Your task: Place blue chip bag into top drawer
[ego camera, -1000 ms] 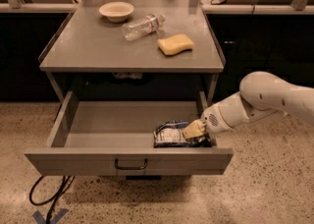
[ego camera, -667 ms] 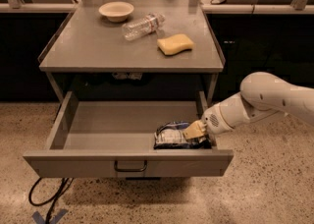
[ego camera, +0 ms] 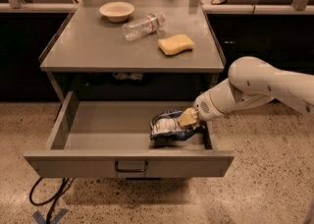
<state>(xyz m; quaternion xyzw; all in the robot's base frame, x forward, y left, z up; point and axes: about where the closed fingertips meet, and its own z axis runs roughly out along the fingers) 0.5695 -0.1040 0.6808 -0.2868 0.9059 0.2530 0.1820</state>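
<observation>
The top drawer is pulled wide open below the grey table. The blue chip bag, crinkled foil with silver patches, is held just above its floor, toward the right side. My gripper reaches in over the drawer's right side and grips the right end of the bag. The white arm comes in from the right.
On the table top stand a cream bowl, a clear plastic bottle lying on its side and a yellow sponge. A black cable lies on the speckled floor under the drawer's left front.
</observation>
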